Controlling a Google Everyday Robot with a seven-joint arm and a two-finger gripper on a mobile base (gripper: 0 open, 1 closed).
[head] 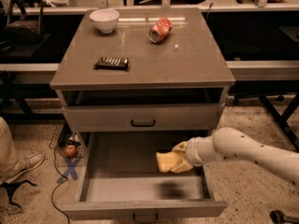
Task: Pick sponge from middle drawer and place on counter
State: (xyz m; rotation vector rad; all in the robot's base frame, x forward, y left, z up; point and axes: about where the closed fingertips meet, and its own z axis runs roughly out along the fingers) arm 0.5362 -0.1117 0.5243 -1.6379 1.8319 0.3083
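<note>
The middle drawer (117, 169) is pulled open at the bottom of the grey cabinet, its dark handle at the front edge. The pale-yellow sponge (165, 162) hangs a little above the drawer floor on the right side, with its shadow on the floor in front of it. My gripper (180, 158) reaches in from the right on the white arm and is shut on the sponge. The counter (187, 59) is the glossy grey-brown top above.
On the counter are a white bowl (104, 19), a red can (160, 29) on its side and a dark snack bar (111, 62). A closed drawer front (143, 117) sits above the open one. A person's leg and shoe (21, 164) and cables lie at left.
</note>
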